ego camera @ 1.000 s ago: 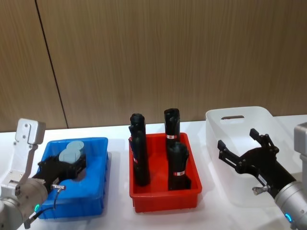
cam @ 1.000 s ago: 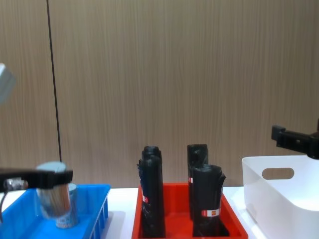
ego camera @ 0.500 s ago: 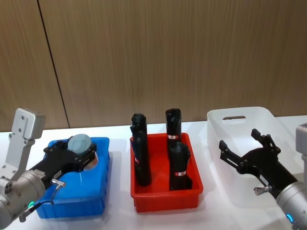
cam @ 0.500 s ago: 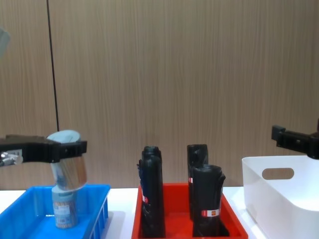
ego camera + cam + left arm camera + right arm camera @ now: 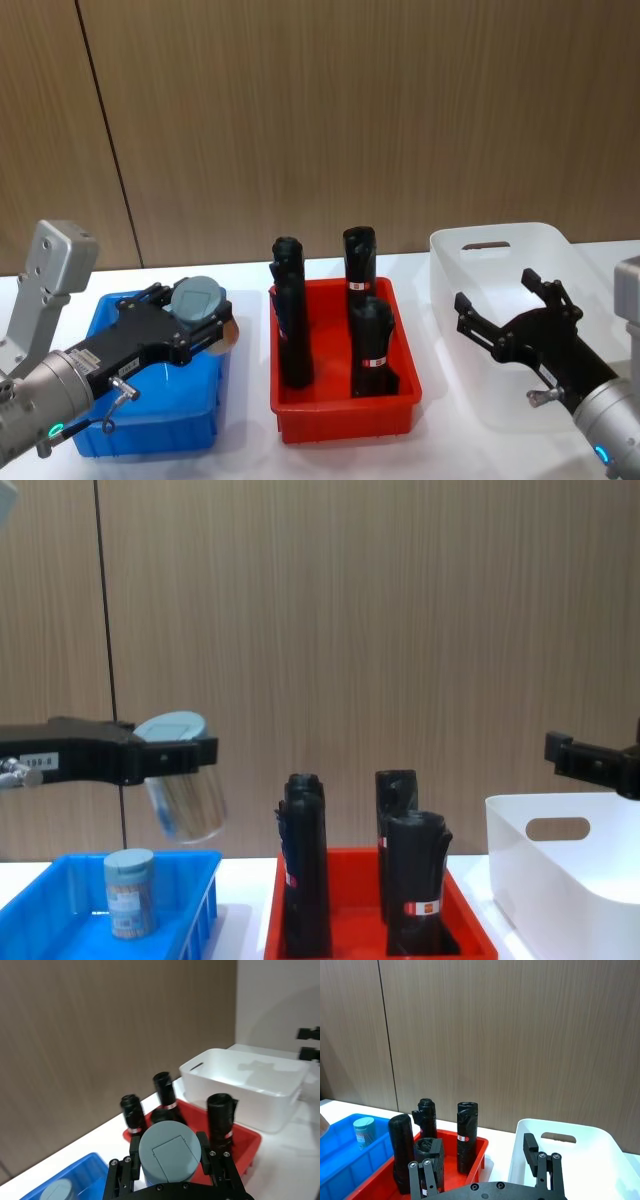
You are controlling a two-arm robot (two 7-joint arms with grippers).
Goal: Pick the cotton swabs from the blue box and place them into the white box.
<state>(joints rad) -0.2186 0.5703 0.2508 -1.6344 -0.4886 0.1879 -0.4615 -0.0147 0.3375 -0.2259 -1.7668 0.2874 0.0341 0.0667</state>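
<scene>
Cotton swabs jar with a grey-blue lid is up in the air over the right edge of the blue box, on the left of the white bench. The left end effector is clamped on it. In the middle stands a red box with black rolls in it. On the right is the white box. The right end effector hangs over its near part with its fingers apart, holding nothing.

In the left wrist view, the round lid sits between two black fingers that press on the jar from both sides. A second jar stands in the blue box.

In the right wrist view, the right fingers are wide apart, and the white box lies just past them. The second jar stands upright, far off to the left.

In the chest view, the cotton swabs jar is tilted, and thin sticks show through its clear side. It is higher than the tops of the black rolls. The second jar stands below it, not touching it.

I think the jar is light, hard and smooth, so it could slip. A very hard squeeze might crack it or pop the lid. The clear side just under the lid looks like the best place to hold.

The bench is flat and smooth. Behind it is a brown wood wall with a dark line.
</scene>
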